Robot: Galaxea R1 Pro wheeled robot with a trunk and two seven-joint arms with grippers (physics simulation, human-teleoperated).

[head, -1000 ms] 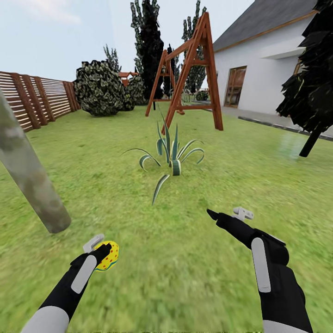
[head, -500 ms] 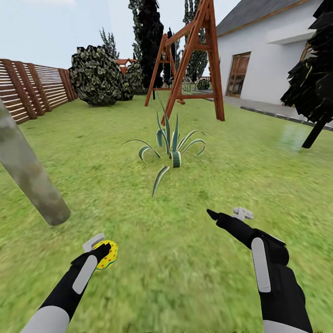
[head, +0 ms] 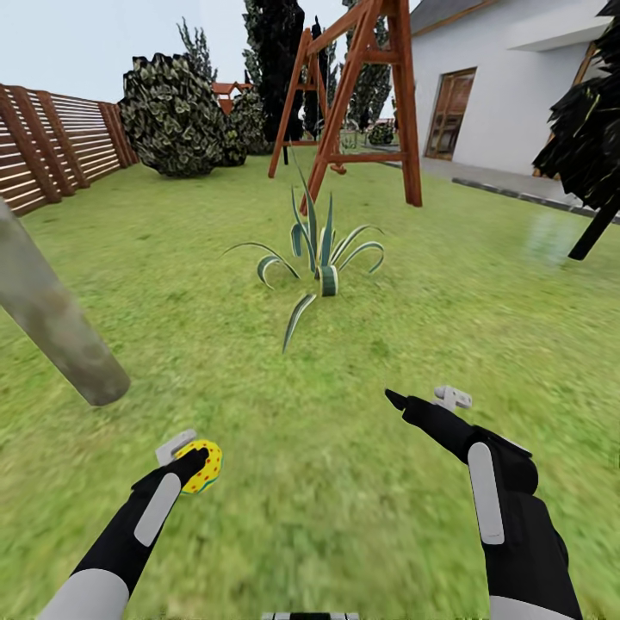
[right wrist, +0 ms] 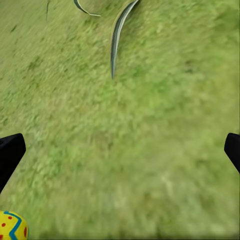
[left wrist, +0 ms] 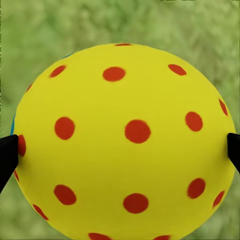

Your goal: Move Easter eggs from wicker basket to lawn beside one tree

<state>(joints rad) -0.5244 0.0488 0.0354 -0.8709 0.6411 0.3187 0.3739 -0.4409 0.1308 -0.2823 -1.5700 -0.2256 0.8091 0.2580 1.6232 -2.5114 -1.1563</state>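
My left gripper (head: pixel 186 457) is shut on a yellow Easter egg (head: pixel 205 466) with red dots, held low over the lawn (head: pixel 310 482). In the left wrist view the egg (left wrist: pixel 125 140) sits between the two black fingertips (left wrist: pixel 7 156). The tree (head: pixel 53 317), a pale mottled trunk, leans into the picture at the left, its base a short way ahead and left of the held egg. My right gripper (head: pixel 422 399) stands open over bare grass, nothing between its fingers. The right wrist view catches the egg (right wrist: pixel 12 226) at one corner. The wicker basket is out of view.
A spiky striped plant (head: pixel 324 258) grows straight ahead, one leaf (right wrist: pixel 119 35) reaching toward me. Behind it stands a red wooden swing frame (head: pixel 362 95). A slatted fence (head: pixel 52 142) and round bush (head: pixel 176 112) lie far left, a white house (head: pixel 508 95) and dark cypress (head: pixel 594 129) right.
The whole head view has shifted, so the camera moved: plant, trunk base and swing sit higher and look a little larger. Both arms keep their pose and the egg stays held.
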